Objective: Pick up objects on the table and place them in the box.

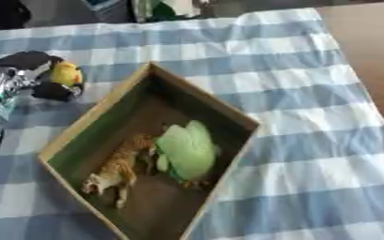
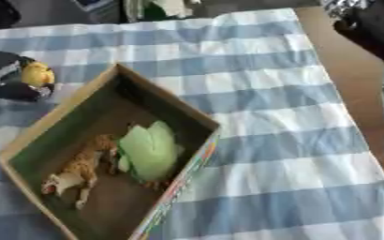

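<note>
An open cardboard box [image 1: 203, 96] lies askew on the checked cloth. Inside it rest a pale green leafy thing [image 1: 187, 150] and a tan toy animal [image 1: 117, 168] on its side. Just left of the box's far corner, my left hand [image 1: 31, 60] has its black fingers curled round a small yellow object [image 1: 66, 74], close above the cloth. In the right eye view a black shape at the upper right corner is my right hand [image 2: 374, 26], off the cloth and well away from the box.
The blue and white checked cloth [image 1: 310, 140] covers the table. A bare brown strip [image 1: 375, 37] runs along the right side. Dark and green things [image 1: 158, 9] sit beyond the far edge.
</note>
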Robot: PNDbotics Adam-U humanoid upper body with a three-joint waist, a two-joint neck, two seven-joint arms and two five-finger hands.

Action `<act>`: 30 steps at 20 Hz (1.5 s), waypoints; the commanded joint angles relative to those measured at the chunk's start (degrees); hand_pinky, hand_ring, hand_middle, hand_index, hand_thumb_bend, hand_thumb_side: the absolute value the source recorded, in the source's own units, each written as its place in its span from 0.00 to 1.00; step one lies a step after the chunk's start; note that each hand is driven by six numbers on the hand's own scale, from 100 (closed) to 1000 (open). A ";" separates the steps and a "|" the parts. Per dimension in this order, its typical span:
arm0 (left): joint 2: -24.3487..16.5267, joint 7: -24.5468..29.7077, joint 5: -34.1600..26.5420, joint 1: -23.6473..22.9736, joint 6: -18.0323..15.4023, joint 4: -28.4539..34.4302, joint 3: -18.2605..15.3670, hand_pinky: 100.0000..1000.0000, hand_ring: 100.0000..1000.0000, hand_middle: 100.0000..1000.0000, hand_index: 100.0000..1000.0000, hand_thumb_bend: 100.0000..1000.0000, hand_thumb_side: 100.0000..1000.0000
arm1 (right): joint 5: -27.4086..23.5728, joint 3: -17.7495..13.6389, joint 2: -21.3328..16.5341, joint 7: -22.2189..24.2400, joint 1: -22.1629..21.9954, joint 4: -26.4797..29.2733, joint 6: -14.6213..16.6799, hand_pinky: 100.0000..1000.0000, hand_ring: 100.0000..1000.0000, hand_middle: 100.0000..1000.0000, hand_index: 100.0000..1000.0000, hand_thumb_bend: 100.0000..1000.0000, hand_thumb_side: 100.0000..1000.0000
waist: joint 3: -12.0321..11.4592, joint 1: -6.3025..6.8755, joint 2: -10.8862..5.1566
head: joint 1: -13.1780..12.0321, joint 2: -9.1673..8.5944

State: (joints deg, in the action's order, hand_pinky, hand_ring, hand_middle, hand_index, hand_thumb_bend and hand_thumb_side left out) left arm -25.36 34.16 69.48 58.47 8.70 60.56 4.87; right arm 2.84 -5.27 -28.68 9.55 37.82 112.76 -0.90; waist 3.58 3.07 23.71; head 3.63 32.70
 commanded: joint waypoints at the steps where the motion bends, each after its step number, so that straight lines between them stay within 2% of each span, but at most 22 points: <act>1: -0.87 -1.29 0.89 1.00 0.56 -0.22 -0.67 0.68 0.87 0.77 0.90 0.07 0.60 | -0.41 -0.57 -0.82 0.25 0.81 0.64 0.17 0.80 0.77 0.54 0.78 0.03 0.51 | 0.07 -0.17 -1.11 | -0.12 -0.52; 2: -0.87 -1.86 1.20 1.00 0.82 -0.18 -0.66 0.68 0.86 0.76 0.89 0.06 0.60 | -0.43 -0.58 -0.80 0.28 0.78 0.63 0.17 0.80 0.77 0.54 0.78 0.03 0.51 | 0.05 -0.16 -1.11 | -0.10 -0.50; 4: -0.86 -2.92 1.42 0.99 1.29 -0.04 -0.66 0.65 0.84 0.73 0.85 0.00 0.52 | -0.44 -0.62 -0.74 0.29 0.73 0.63 0.14 0.80 0.77 0.54 0.78 0.03 0.51 | 0.00 -0.16 -1.17 | -0.09 -0.40; 5: -0.87 -3.54 1.42 0.98 1.62 0.14 -0.68 0.63 0.82 0.70 0.82 0.00 0.46 | -0.45 -0.65 -0.73 0.27 0.69 0.63 0.13 0.80 0.77 0.54 0.78 0.03 0.51 | -0.02 -0.17 -1.20 | -0.06 -0.37; 10: -0.85 -4.39 -1.51 0.76 2.52 1.83 -0.43 0.60 0.78 0.66 0.79 0.00 0.38 | -0.39 -0.78 -0.73 0.20 0.47 0.58 0.11 0.80 0.77 0.54 0.78 0.03 0.51 | -0.06 -0.23 -1.32 | 0.09 -0.19; 13: -0.98 -3.50 -3.39 0.85 2.46 3.70 -0.08 0.57 0.75 0.62 0.76 0.00 0.24 | -0.37 -0.79 -0.66 0.19 0.42 0.58 0.10 0.80 0.77 0.54 0.78 0.03 0.51 | -0.12 -0.23 -1.43 | 0.14 -0.07; 15: -1.22 -3.19 -3.67 0.90 2.60 4.95 0.19 0.54 0.72 0.59 0.74 0.00 0.20 | -0.37 -0.79 -0.59 0.21 0.36 0.57 0.07 0.80 0.77 0.54 0.78 0.03 0.51 | -0.16 -0.19 -1.53 | 0.14 -0.02; 20: -1.57 -3.30 -3.54 1.04 3.30 7.98 0.27 0.49 0.68 0.55 0.70 0.00 0.16 | -0.41 -0.80 -0.39 0.24 0.27 0.57 -0.03 0.80 0.77 0.54 0.78 0.03 0.51 | -0.14 -0.18 -1.85 | 0.25 0.08; 24: -1.67 -5.93 -2.19 1.09 4.40 11.13 0.35 0.39 0.58 0.48 0.62 0.00 0.16 | -0.47 -0.77 -0.27 0.20 0.26 0.58 -0.08 0.80 0.77 0.54 0.78 0.03 0.52 | -0.25 -0.21 -2.14 | 0.35 0.26; 30: -1.48 -9.12 -3.12 0.78 3.72 18.12 1.64 0.34 0.53 0.43 0.56 0.00 0.19 | -0.51 -0.71 -0.09 0.01 0.33 0.56 -0.10 0.80 0.77 0.54 0.78 0.03 0.52 | -0.47 -0.46 -2.65 | 0.53 0.81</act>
State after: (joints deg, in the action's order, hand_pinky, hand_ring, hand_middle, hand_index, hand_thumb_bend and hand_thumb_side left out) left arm -25.24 25.83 66.58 58.35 12.62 76.03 6.41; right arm 2.84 -5.61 -27.95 9.68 37.47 112.74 -0.96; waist 3.13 2.86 22.91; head 4.01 33.25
